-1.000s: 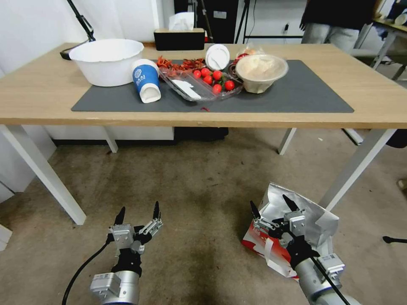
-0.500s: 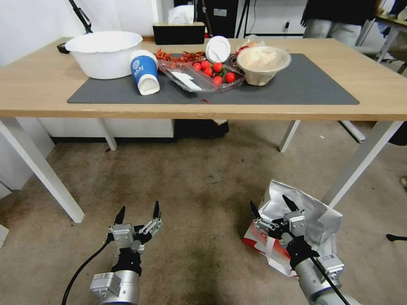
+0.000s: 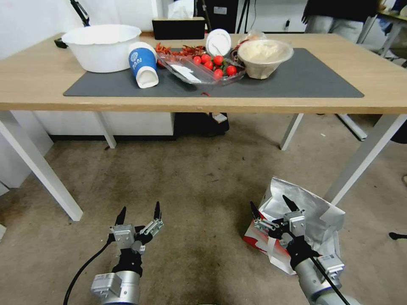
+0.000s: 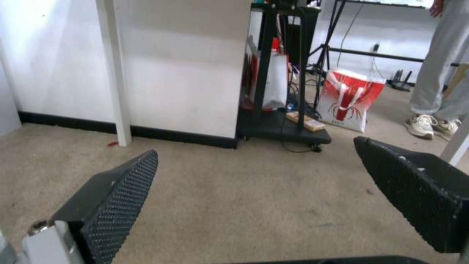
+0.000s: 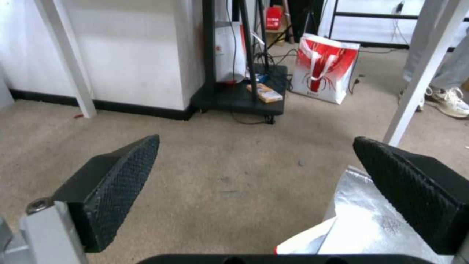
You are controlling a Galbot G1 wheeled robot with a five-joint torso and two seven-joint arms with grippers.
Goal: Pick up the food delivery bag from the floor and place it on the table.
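The food delivery bag [image 3: 313, 216] sits on the floor [image 3: 199, 182], foil lining open to the top, just in front of the desk's [image 3: 25, 91] right-hand white leg [image 3: 360, 156]. Its red-and-white side and a white strap [image 3: 271, 248] face the robot.

The right pincer [image 3: 273, 206] hangs low over the near edge of the bag, fingers spread wide apart and holding nothing. In the right wrist view the two black ribbed pads [image 5: 122, 176] stand far apart, with the bag's silver lining [image 5: 366, 220] beneath the one nearer the desk leg and bare carpet between them. I cannot tell whether that finger touches the foil.

The left pincer [image 3: 139, 211] hovers above open carpet, well apart from the bag, also spread open and empty. Its wrist view looks across the floor between its pads [image 4: 122, 190] toward a white wall and a black stand [image 4: 283, 128].

Up on the desk, a dark grey mat [image 3: 296, 82] carries a white basin [image 3: 101, 46], a blue paper cup [image 3: 142, 63] lying on its side, a clear tray [image 3: 203, 72] with small red tomatoes [image 3: 216, 65], dried red chillies [image 3: 182, 50] behind it, and a lidded bowl [image 3: 265, 57]. A second red-and-white bag [image 5: 325, 68] stands farther back on the carpet, beyond the desk.
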